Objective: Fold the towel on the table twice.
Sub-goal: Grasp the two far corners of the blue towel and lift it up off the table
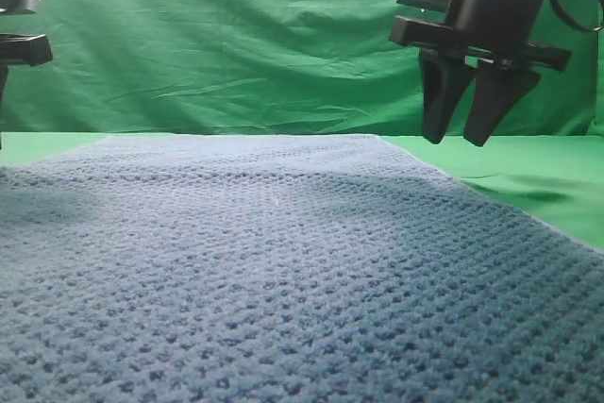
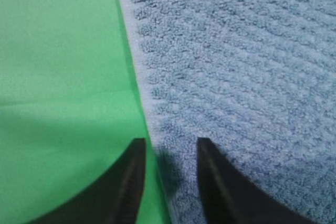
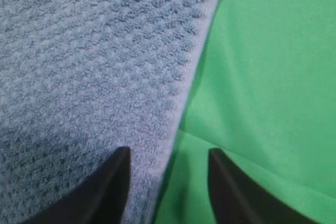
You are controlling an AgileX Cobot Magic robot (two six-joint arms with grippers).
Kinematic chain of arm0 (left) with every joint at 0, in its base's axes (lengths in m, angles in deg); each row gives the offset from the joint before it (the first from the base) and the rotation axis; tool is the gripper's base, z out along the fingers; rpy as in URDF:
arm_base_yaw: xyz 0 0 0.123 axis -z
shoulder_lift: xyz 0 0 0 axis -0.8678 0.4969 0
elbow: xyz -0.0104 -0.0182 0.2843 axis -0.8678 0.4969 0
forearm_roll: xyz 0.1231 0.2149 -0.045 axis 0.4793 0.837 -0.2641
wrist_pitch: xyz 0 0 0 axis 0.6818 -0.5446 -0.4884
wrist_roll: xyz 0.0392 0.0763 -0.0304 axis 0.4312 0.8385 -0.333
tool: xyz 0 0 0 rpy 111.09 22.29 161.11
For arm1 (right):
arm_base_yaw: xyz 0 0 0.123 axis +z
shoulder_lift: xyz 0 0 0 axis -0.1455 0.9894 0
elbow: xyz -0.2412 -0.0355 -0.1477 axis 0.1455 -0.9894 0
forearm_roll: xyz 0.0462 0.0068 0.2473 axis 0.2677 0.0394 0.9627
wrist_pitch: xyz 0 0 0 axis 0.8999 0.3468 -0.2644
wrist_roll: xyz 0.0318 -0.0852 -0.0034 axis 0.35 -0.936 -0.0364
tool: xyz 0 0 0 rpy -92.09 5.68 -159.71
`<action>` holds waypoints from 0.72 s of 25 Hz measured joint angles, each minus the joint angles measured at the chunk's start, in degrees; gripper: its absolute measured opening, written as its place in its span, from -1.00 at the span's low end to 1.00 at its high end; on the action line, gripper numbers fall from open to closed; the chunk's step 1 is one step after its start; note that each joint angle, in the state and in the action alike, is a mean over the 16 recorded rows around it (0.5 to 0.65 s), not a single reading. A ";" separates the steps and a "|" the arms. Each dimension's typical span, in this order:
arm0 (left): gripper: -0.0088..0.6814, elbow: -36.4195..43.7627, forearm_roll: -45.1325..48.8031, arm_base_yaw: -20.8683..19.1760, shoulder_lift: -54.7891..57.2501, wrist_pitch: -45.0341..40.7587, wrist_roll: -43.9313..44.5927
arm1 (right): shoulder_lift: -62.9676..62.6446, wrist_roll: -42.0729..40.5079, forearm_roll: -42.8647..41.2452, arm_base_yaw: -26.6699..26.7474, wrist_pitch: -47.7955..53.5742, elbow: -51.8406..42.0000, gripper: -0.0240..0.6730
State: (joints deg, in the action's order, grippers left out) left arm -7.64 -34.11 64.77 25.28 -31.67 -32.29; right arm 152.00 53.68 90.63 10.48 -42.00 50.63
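Probably a staged lab: green cloth backdrop (image 1: pixel 236 35) behind a green table (image 1: pixel 528 172).

I see blue-grey waffle-weave towel (image 1: pixel 283 271) spread flat over green table (image 1: pixel 538 172). Right gripper (image 1: pixel 465 135) hangs above its far right edge, fingers apart, pointing down. Wrinkled green backdrop (image 1: pixel 236 35) behind.

A wrinkled green cloth backdrop (image 1: pixel 236 35) is being seen hanging across the whole rear of the scene in the exterior high view. Soft creases and folds are being shown running diagonally across it. Even, diffuse light is being cast over it, with slightly darker shading toward the upper corners.
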 joint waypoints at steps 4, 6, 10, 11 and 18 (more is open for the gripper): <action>0.33 -0.14 -0.02 0.00 0.34 0.33 -1.92 | 2.05 -1.68 1.72 0.00 -0.14 0.98 0.67; 0.52 -0.16 -0.11 0.00 0.54 0.36 -2.84 | 2.76 -2.28 2.38 0.00 -0.25 1.27 0.80; 0.76 -0.20 -0.50 0.01 1.30 0.36 -4.39 | 3.74 -2.94 3.12 0.00 -0.64 1.59 0.92; 0.78 -0.23 -0.61 0.02 1.53 0.36 -4.57 | 3.95 -3.02 3.17 0.00 -0.75 1.66 0.92; 0.73 -0.46 -1.48 0.06 3.18 0.48 -4.86 | 5.06 -3.49 3.19 0.09 -1.67 2.20 0.87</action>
State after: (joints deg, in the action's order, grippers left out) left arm -8.10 -35.59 64.83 28.45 -31.19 -37.14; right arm 157.06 50.18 93.81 10.57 -43.67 52.83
